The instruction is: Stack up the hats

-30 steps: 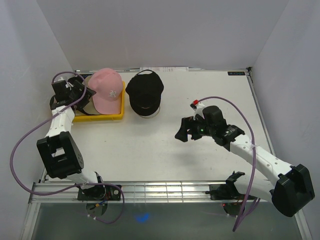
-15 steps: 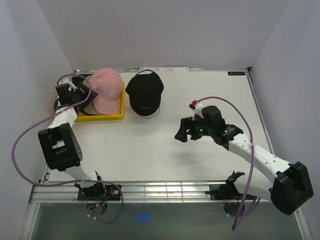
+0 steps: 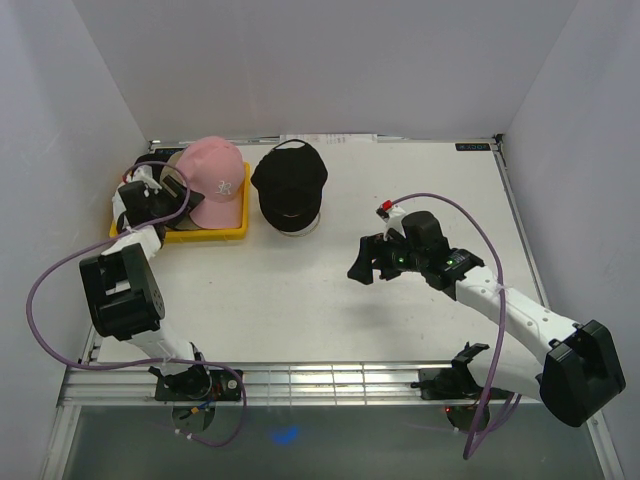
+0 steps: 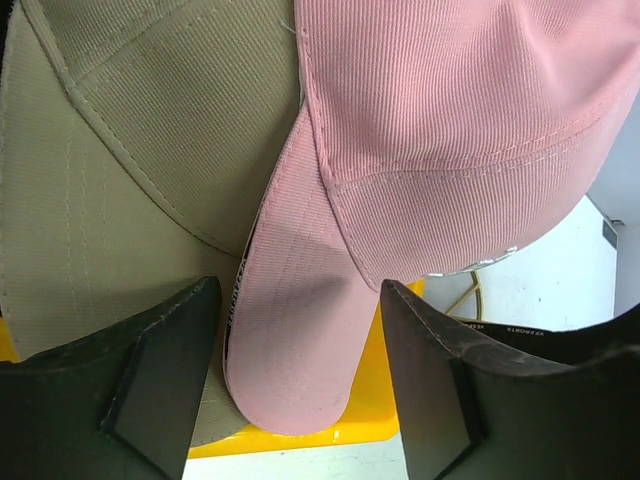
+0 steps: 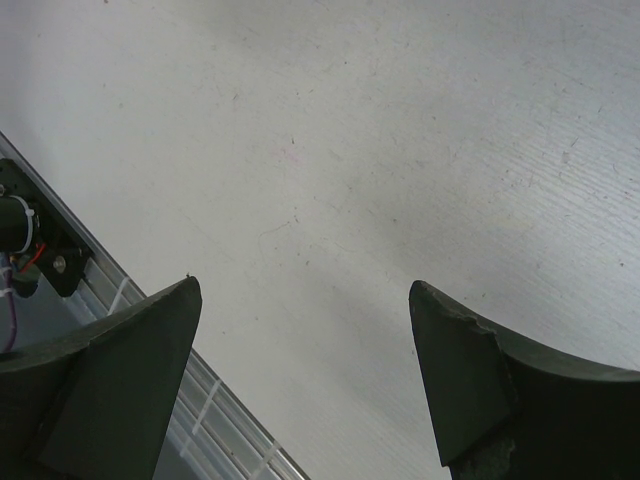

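Pink hat (image 3: 218, 180) overlaps tan hat (image 4: 130, 150) in the yellow tray (image 3: 215, 233) at the far-left end of the counter (image 3: 400, 170); black hat (image 3: 289, 182) sits just beside the tray; left end effector (image 4: 296, 305) is spread wide, the pink brim lying between its fingers, ungripped; right end effector (image 3: 365, 262) is likewise released, above bare counter, well apart from every hat.

white embroidered logo (image 3: 224, 187) on pink hat (image 3: 212, 170), illegible
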